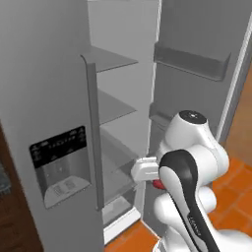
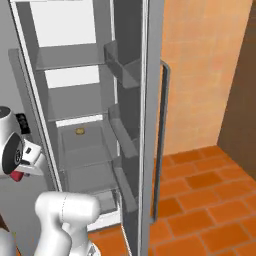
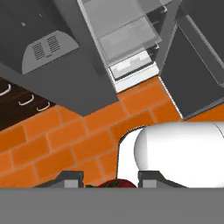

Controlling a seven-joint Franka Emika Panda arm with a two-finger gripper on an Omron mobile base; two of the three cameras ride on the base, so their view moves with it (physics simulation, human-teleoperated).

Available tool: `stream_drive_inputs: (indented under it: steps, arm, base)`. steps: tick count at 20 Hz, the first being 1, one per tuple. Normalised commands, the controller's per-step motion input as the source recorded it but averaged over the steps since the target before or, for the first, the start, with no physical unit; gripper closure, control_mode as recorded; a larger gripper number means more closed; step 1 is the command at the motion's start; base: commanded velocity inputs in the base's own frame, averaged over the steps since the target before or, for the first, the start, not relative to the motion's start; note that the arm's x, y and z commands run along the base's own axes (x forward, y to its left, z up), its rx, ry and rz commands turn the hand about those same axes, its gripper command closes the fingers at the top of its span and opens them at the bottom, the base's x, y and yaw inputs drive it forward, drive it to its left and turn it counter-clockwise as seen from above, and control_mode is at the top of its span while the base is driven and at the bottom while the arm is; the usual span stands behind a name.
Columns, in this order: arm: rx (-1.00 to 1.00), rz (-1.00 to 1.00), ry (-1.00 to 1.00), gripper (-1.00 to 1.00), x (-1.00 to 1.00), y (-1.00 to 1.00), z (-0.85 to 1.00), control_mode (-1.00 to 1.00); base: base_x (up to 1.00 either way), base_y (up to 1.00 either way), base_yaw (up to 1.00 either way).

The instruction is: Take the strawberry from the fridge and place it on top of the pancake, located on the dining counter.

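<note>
The fridge (image 1: 49, 74) stands open in front of me, its left door with the black dispenser panel (image 1: 60, 147) closed and its right door (image 1: 197, 54) swung wide. In the hand view my gripper (image 3: 109, 178) is shut on the strawberry (image 3: 116, 183), a small red fruit between the two fingertips, held low over the tile floor and outside the fridge. A bit of the strawberry (image 1: 158, 184) shows red beside my forearm, and it shows again as the strawberry (image 2: 17, 176) at the left edge of the right base view. The pancake and the dining counter are out of view.
A small yellowish item (image 2: 79, 131) lies on a middle glass shelf. The open door's bins (image 2: 122, 132) jut toward me. Orange tile floor (image 2: 200, 200) spreads to the right, bounded by a dark wood panel (image 2: 242, 100). Dark drawers with handles (image 3: 22, 100) sit left of the fridge.
</note>
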Motion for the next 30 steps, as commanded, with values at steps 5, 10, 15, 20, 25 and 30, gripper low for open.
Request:
stream_drive_inputs:
  steps: [5,10,15,20,25,30]
  arm:
    - [0.0,0.0,0.0,1.0,0.0,0.0,0.0,1.0]
    - [0.0,0.0,0.0,1.0,0.0,0.0,0.0,1.0]
    - [0.0,0.0,0.0,1.0,0.0,0.0,0.0,1.0]
    - [0.0,0.0,0.0,1.0,0.0,0.0,0.0,1.0]
    - [0.0,0.0,0.0,1.0,0.0,0.0,0.0,1.0]
    - [0.0,0.0,0.0,1.0,0.0,0.0,0.0,1.0]
  base:
    - [-0.27,-0.01,-0.83]
    - [0.0,-0.2,-0.93]
    - [0.0,-0.39,-0.88]
    - [0.01,-0.88,-0.74]
    - [0.52,-0.64,-0.53]
    - [0.89,-0.05,-0.15]
